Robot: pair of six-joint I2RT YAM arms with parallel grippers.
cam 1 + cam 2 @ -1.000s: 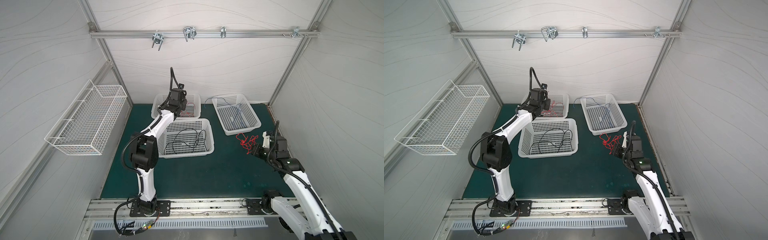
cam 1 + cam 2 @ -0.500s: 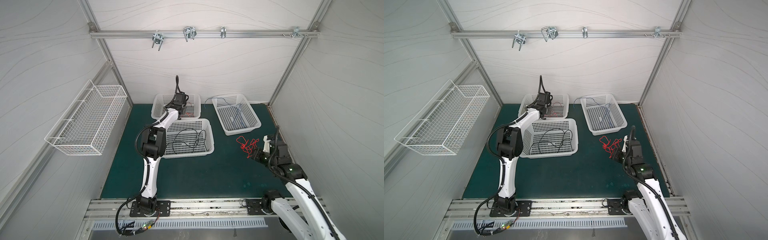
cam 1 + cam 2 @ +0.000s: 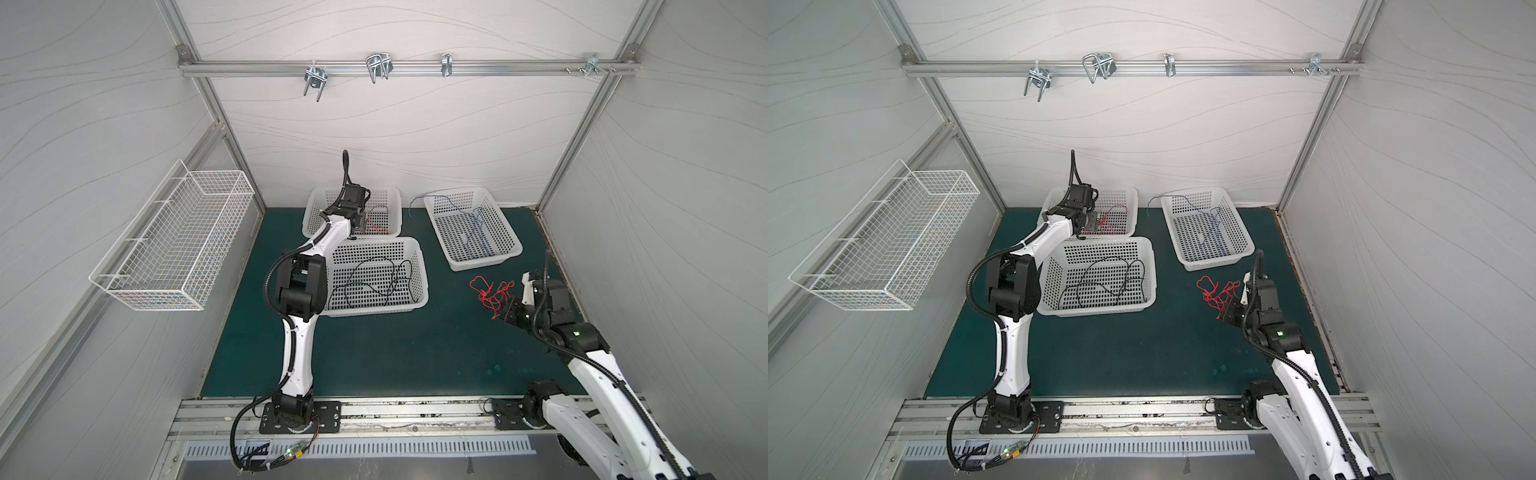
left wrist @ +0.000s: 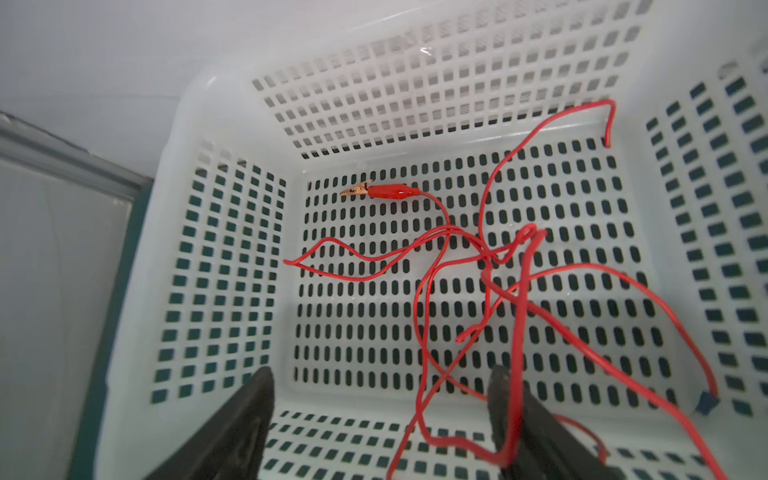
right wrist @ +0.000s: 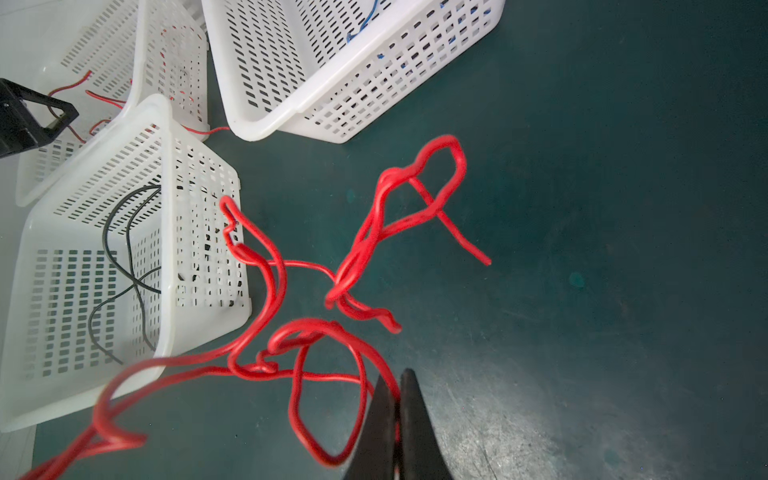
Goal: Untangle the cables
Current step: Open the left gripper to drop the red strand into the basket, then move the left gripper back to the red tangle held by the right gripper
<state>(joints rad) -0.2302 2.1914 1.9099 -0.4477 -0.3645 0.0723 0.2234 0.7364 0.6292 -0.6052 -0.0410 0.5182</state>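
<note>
Right gripper (image 5: 397,376) pinches kinked red cables (image 5: 365,241) | left gripper (image 4: 381,374) spread over loose red cable (image 4: 518,316)

The left gripper (image 4: 382,374) has spread its fingers (image 4: 257,407) wide over the far left basket (image 4: 199,108); the right gripper (image 5: 399,386) has pulled its red tangle (image 5: 361,249) slightly nearer.

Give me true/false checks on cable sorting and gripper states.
1. The left gripper is open over the far basket holding red cables. True.
2. The right gripper is open and empty. False: it is shut on the red tangle.
3. The black cable lies in the near basket. True.
4. The blue cable lies on the mat. False: it lies in the right basket, one end over the rim.
</note>
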